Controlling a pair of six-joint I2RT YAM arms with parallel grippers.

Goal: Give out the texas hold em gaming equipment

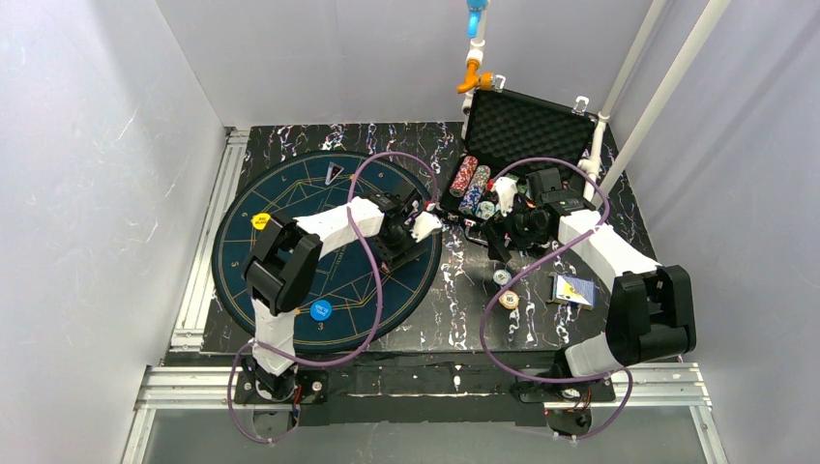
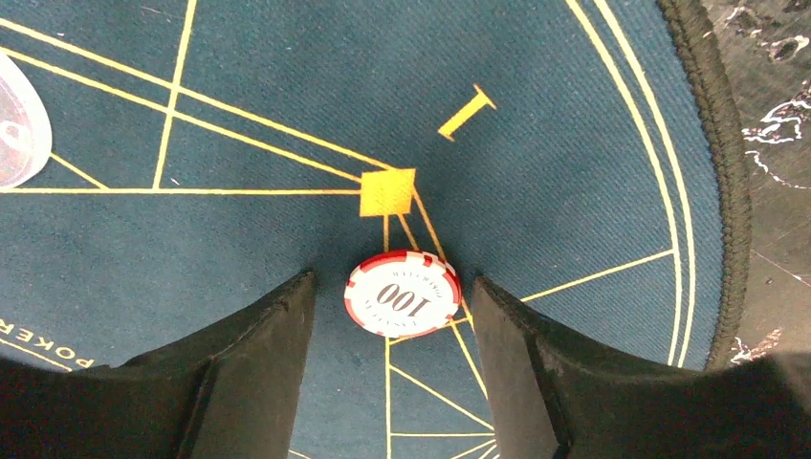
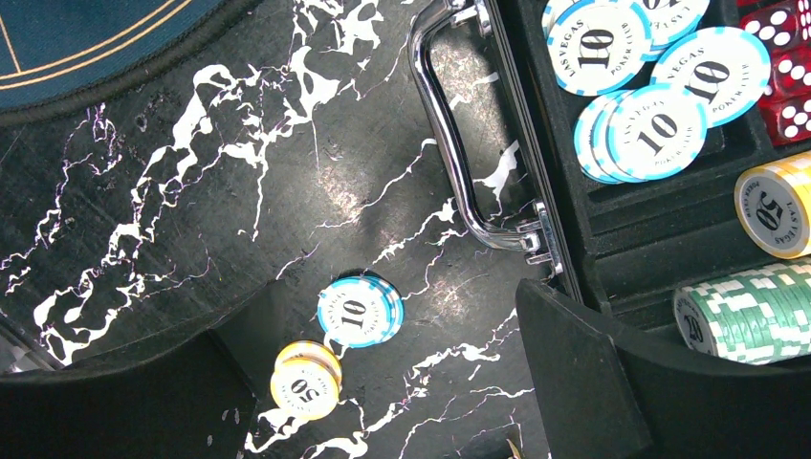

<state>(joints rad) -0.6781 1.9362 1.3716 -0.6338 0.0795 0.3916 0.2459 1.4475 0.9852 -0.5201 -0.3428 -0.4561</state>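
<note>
A red-and-white 100 chip point(image 2: 403, 295) lies flat on the dark-blue mat point(image 2: 239, 96). My left gripper point(image 2: 392, 280) hangs open over it, a finger on each side and neither touching it. From above, the left gripper point(image 1: 430, 227) is over the mat's right edge point(image 1: 290, 193). My right gripper point(image 3: 378, 311) is open above the table beside the case, holding nothing. Below it sit a short blue 10 chip stack point(image 3: 359, 309) and a yellow 50 stack point(image 3: 306, 381). Playing cards point(image 1: 572, 290) lie at the right. A yellow button disc point(image 1: 260, 220) and a blue one point(image 1: 320, 310) rest on the mat.
The open black case point(image 1: 527, 126) stands at the back right. Its chrome handle point(image 3: 459, 143) faces the right gripper. Inside are light-blue chips point(image 3: 650, 96), yellow chips point(image 3: 775, 206), green chips point(image 3: 756, 316) and red dice point(image 3: 789, 57). A pale disc point(image 2: 19, 124) shows at the left edge of the left wrist view.
</note>
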